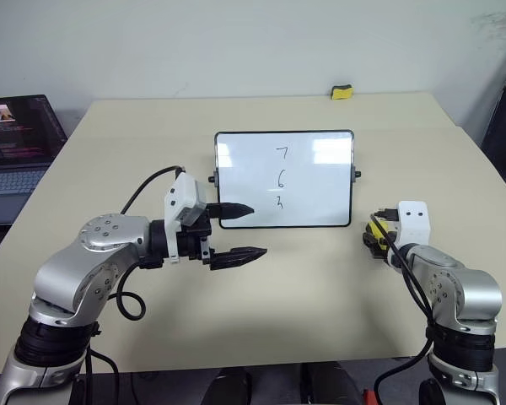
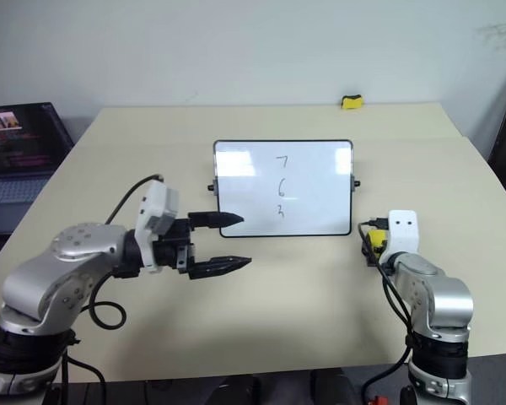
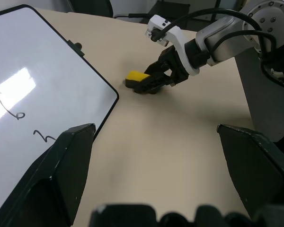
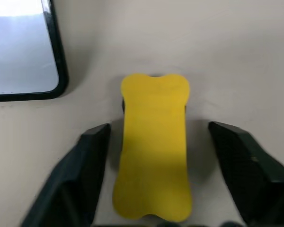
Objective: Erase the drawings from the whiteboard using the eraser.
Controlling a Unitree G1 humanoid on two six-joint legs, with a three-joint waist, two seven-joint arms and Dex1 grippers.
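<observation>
Yellow eraser (image 4: 152, 146) lying between right claw (image 4: 154, 156) fingers, not yet gripped, left claw (image 1: 240, 232) gaping empty, three drawings (image 1: 280, 178) on one whiteboard (image 1: 244, 181)

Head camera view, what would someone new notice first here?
The whiteboard standing mid-table, with three black drawings in a column. Just right of it, the right gripper straddles the yellow eraser, fingers on both sides. The left gripper hovers open by the board's lower-left corner.

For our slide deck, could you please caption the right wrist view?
Right gripper straddling the yellow eraser on the table, jaws apart on either side, beside the whiteboard corner.
</observation>
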